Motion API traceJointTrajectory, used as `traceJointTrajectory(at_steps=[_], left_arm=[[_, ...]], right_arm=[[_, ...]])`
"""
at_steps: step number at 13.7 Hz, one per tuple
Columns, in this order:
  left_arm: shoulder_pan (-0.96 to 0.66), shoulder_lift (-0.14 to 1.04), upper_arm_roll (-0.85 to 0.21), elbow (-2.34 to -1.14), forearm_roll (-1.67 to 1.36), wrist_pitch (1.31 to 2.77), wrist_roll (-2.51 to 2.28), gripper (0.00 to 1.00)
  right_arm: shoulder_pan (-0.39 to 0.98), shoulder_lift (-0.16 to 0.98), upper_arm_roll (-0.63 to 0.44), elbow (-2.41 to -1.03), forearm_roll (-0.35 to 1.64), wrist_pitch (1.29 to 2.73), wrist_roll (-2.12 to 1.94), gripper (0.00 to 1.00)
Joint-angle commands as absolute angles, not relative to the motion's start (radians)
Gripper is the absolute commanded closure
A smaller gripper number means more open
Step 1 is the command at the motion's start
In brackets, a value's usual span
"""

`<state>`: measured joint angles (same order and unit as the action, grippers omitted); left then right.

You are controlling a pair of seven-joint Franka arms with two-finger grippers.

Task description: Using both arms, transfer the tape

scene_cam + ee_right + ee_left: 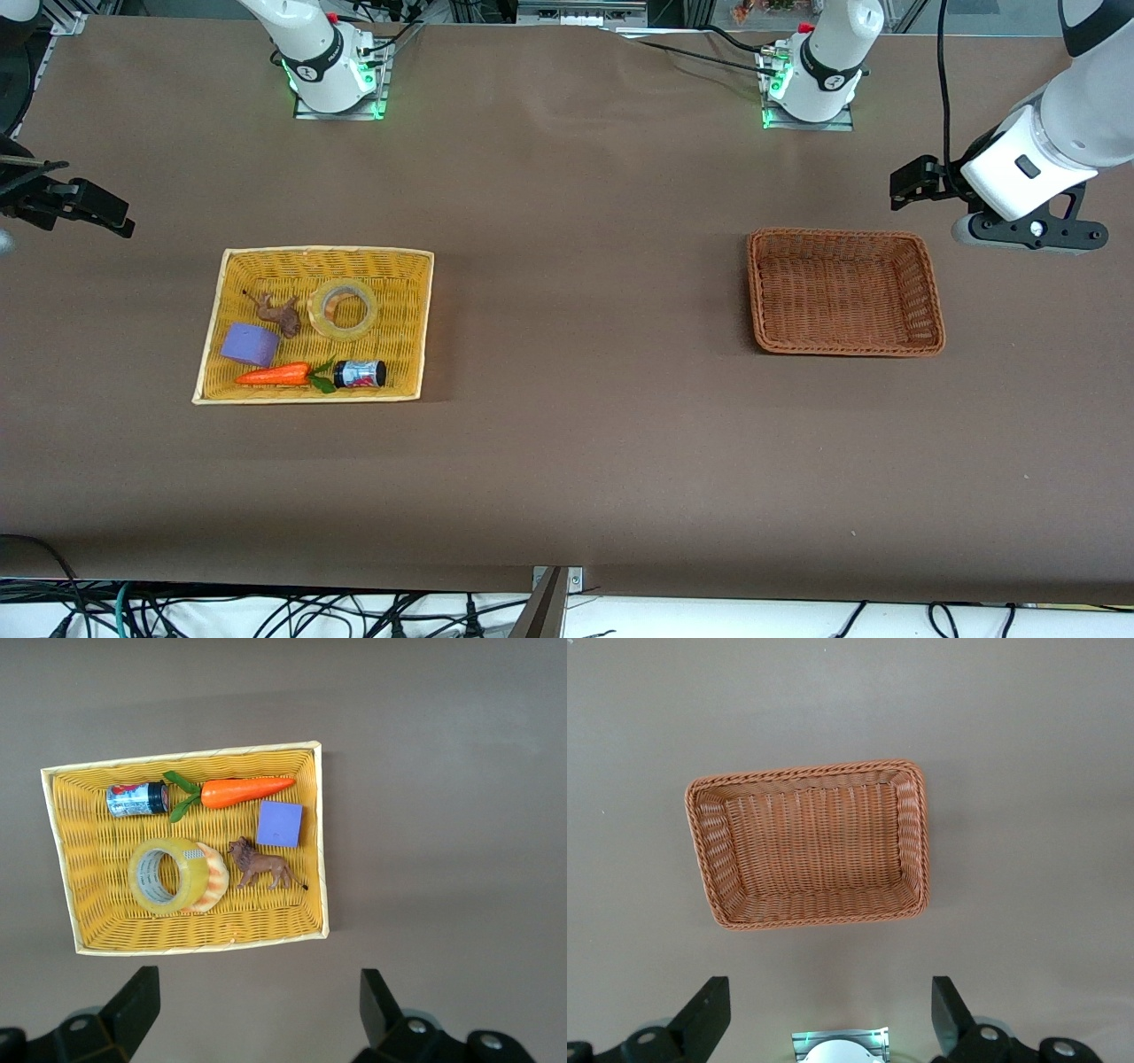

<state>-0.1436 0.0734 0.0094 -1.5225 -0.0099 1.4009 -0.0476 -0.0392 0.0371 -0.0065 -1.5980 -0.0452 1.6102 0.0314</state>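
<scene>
1. Progress: nothing done yet, by my read. Tape lies in the yellow basket at the right arm's end of the table, untouched; the pickup, the handover between the arms and the drop are all left.
2. Tape pos: beside the toy lion, farther from the front cam than the carrot and the small jar. It seems to lean on something orange-striped; can't tell what.
3. Purple block also in there, near the carrot.
4. Brown basket at the left arm's end holds nothing; likely the goal.
5. Right gripper is up over bare table beside the yellow basket, fingers wide, holding nothing.
6. Left gripper is over table beside the brown basket, fingers wide, holding nothing.
7. Writing: jar has a red/blue printed label, text unreadable. A small label on the tape's outer side, also unreadable.
</scene>
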Motion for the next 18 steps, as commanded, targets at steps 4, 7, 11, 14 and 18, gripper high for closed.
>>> traceJointTrajectory(at_steps=[4, 7, 11, 14, 18], left_arm=[[-0.144, 0.080, 0.003, -1.494, 0.002, 1.378, -0.049, 0.00], [-0.144, 0.080, 0.003, -1.494, 0.000, 1.378, -0.049, 0.00], [-0.143, 0.080, 0.003, -1.494, 0.002, 1.378, -0.049, 0.00], [-0.143, 0.080, 0.005, -1.494, 0.002, 1.378, -0.049, 0.00], [-0.143, 0.080, 0.003, -1.494, 0.002, 1.378, -0.049, 0.00]], right_arm=[[-0.051, 0.049, 0.003, -1.585, -0.055, 1.611, 0.031, 0.00], [-0.051, 0.049, 0.003, -1.585, -0.055, 1.611, 0.034, 0.00], [-0.051, 0.049, 0.003, -1.585, -0.055, 1.611, 0.029, 0.00], [-0.051, 0.057, 0.005, -1.592, -0.057, 1.609, 0.038, 0.00], [-0.018, 0.157, 0.009, -1.591, -0.063, 1.641, 0.041, 0.00]])
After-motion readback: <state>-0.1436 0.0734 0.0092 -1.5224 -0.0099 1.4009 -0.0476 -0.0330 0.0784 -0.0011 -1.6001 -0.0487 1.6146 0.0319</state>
